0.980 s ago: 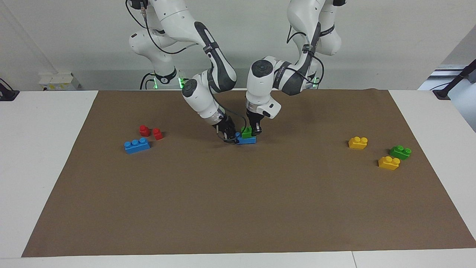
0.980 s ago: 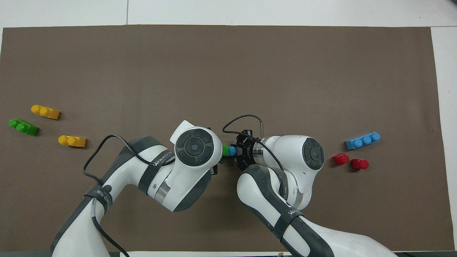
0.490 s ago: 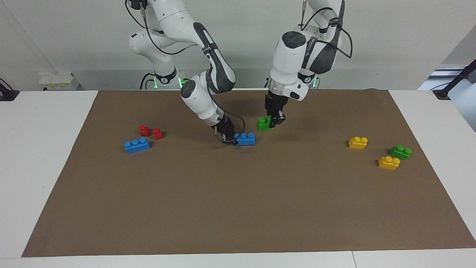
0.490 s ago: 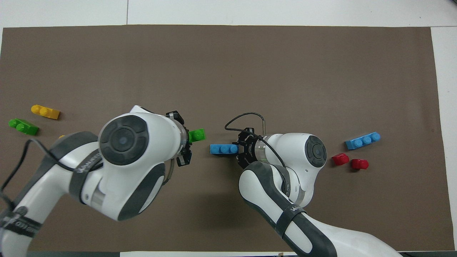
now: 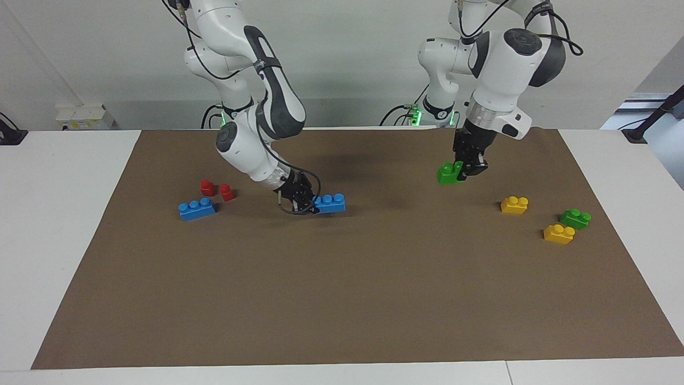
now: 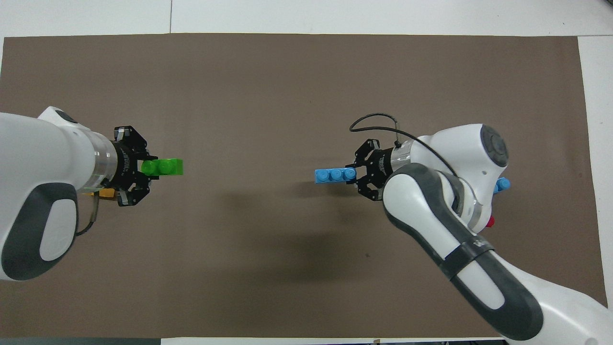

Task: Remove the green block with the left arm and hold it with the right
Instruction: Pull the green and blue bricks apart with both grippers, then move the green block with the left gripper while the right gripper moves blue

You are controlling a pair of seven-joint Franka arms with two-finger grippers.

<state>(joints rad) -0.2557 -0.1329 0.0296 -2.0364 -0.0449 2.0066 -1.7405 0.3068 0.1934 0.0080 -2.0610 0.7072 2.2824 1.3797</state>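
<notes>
The green block (image 5: 449,174) is grasped by the left hand (image 5: 464,168) and held in the air over the mat (image 5: 342,299), toward the left arm's end of the surface. A blue brick (image 5: 329,203) is gripped at one end by the right hand (image 5: 304,202), low at mid-mat.

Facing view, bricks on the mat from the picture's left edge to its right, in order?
blue brick → red pieces → blue brick in the right gripper → green block in the left gripper → yellow brick → yellow brick → dark green brick.
</notes>
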